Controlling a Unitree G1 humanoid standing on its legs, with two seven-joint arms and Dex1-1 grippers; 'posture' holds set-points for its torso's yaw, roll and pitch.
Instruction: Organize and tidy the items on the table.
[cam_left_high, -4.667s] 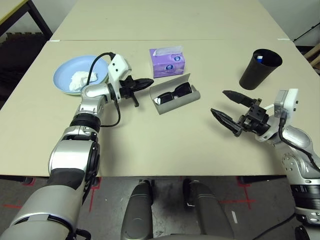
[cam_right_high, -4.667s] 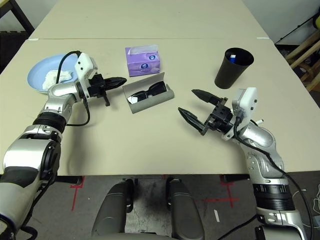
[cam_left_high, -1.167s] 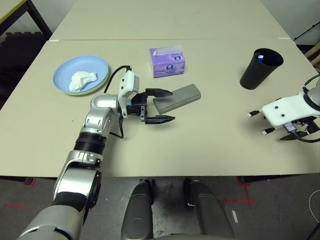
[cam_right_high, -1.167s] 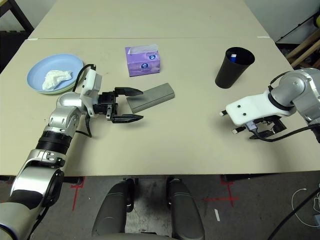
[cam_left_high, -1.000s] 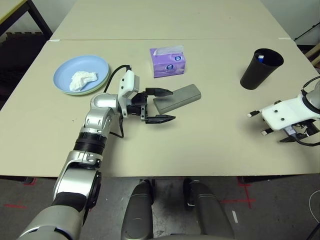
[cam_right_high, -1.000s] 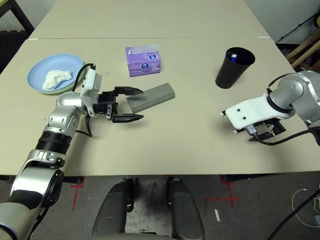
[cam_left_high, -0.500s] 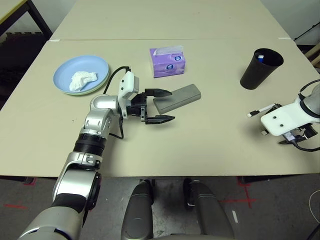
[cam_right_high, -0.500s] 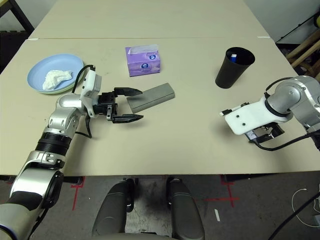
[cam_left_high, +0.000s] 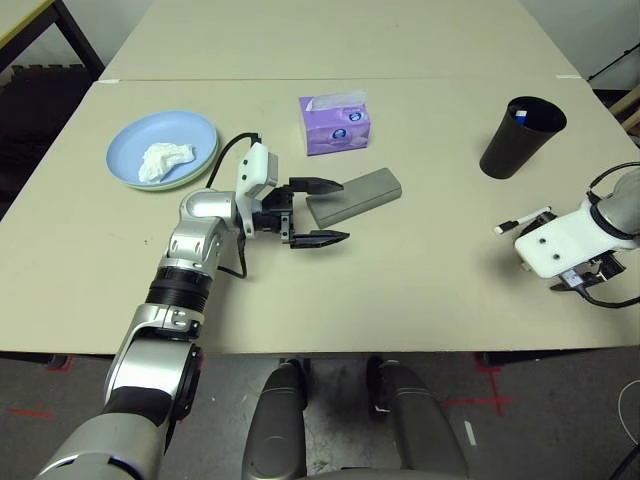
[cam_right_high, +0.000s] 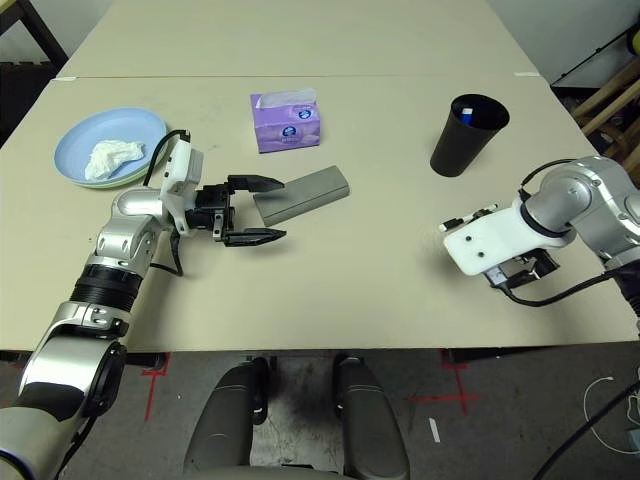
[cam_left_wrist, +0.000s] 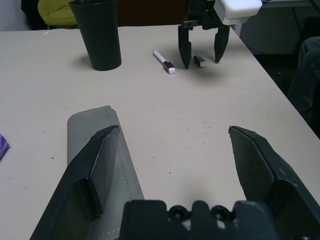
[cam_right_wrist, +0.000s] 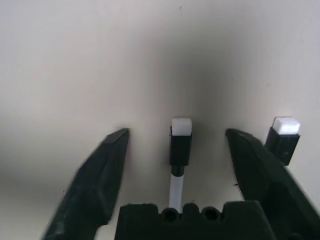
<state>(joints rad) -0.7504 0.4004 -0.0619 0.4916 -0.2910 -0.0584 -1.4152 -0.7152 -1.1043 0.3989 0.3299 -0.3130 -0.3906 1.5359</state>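
Straddling 1 white pen (cam_right_wrist: 179, 150), the right claw (cam_right_wrist: 177, 145) gapes (nothing gripped); left claw (cam_left_wrist: 182, 150) wide, empty.

Beige worktop (cam_left_high: 420, 290) carries: light blue plate (cam_left_high: 128, 150) far left, purple tissue box (cam_left_high: 335, 124) centre-back, closed grey glasses case (cam_left_high: 355, 195) just in front of it, black cup (cam_left_high: 520, 137) right, two white pens (cam_left_wrist: 163, 61) near right edge

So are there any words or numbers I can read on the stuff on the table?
Purple tissue box: it has round printed labels, but they are too small and blurred to read.
Black cup, glasses case, pens, plates: no text visible.
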